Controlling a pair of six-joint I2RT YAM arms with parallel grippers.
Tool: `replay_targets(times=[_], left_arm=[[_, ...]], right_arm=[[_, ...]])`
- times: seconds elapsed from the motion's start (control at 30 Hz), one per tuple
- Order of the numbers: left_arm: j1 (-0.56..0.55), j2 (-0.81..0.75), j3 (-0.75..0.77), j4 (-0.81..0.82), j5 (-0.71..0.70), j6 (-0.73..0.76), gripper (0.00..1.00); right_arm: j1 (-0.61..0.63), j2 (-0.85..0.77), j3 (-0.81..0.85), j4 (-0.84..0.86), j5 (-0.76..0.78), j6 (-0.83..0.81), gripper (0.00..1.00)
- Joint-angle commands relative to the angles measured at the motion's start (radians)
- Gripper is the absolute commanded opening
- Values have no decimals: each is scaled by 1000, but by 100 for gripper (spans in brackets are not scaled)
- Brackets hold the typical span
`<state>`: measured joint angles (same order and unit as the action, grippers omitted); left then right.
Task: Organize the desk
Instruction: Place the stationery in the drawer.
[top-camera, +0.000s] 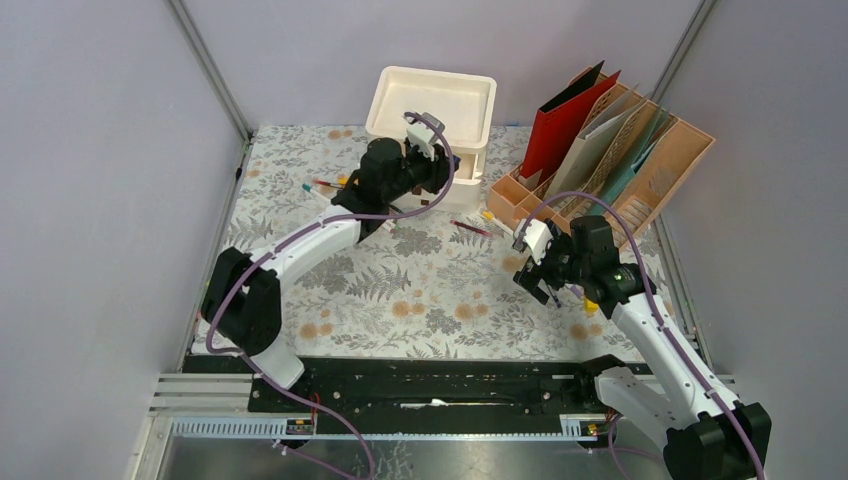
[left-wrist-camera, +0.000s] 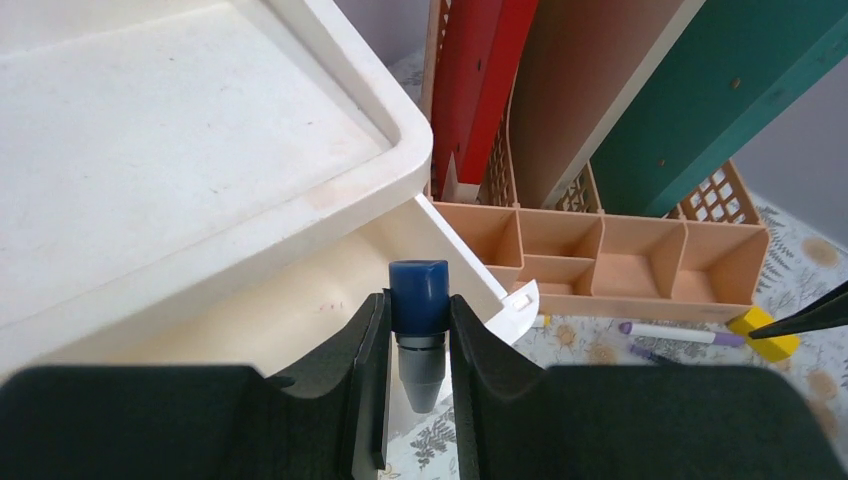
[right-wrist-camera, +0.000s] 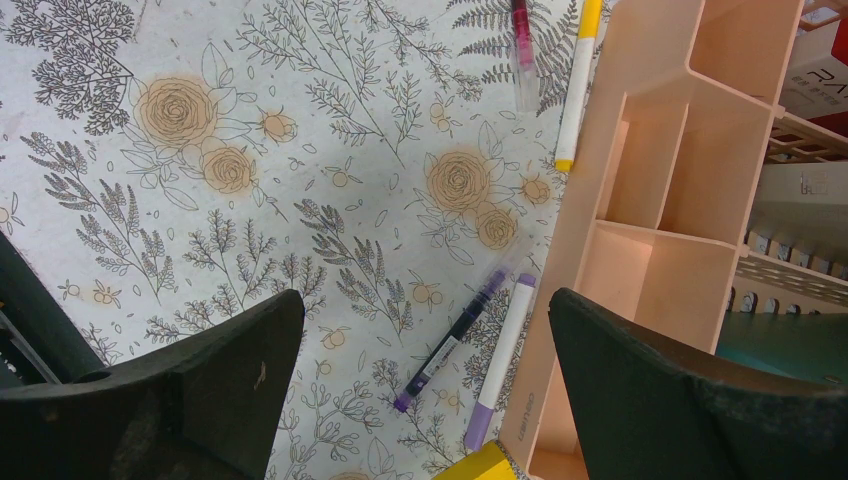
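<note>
Left gripper (left-wrist-camera: 419, 335): jaws drawn in narrow, pinching a blue-capped marker (left-wrist-camera: 419, 300) between the two finger pads. In the wrist view the marker stood along the 12–6 line, with the blue cap at 12 above the fingertips and a grey taper at 6. The gripper hung over the white drawer unit (top-camera: 431, 100) at 12 o'clock on the desk, just above the opened drawer (left-wrist-camera: 300, 300) under its top tray.

Right gripper (right-wrist-camera: 425, 305): jaws spread wide, nothing between them and touching nothing. It hovered above the cloth at about 3 o'clock, facing down, just beside the front of the peach organizer (top-camera: 610, 170).

The desk (top-camera: 420, 290): a fern-and-flower cloth filled the frame between metal rails. In the top view its long axis ran 9 to 3, and the near edge at 6 met the arm bases.

Loose items under the right gripper:
- A dark purple pen (right-wrist-camera: 450, 340) and a lilac marker (right-wrist-camera: 500, 370) lay side by side, near each other, both angled from about 1 to 7. The marker was against the organizer's base.
- A yellow marker (right-wrist-camera: 580, 80) lay at 12, along the organizer's side.
- A magenta pen (right-wrist-camera: 520, 40) lay just left of the yellow marker.
- A yellow block (right-wrist-camera: 480, 465) sat at 6.

A red folder (top-camera: 560, 120) stood in the organizer's rear slots, leaning toward 1.
</note>
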<state>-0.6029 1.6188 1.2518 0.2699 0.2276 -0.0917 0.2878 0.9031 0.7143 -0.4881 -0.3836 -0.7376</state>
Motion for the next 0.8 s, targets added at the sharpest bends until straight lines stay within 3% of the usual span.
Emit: replay_targets(times=[0.0,0.2,0.5,0.77], left_arm=[[5,23,83,-16,39,104,7],[5,66,136,-52,9,171,15],[5,98,197,-98,23,173,45],[6,36,173,-63,34,121,54]], right_arm=[[-2,-15,-5,3,-17,-14,100],[-1,-15,-6,3,-19,-16,100],[-1,-12,-5,3,-16,-17,100],[-1,-10,-5,3,-15,-17,100]])
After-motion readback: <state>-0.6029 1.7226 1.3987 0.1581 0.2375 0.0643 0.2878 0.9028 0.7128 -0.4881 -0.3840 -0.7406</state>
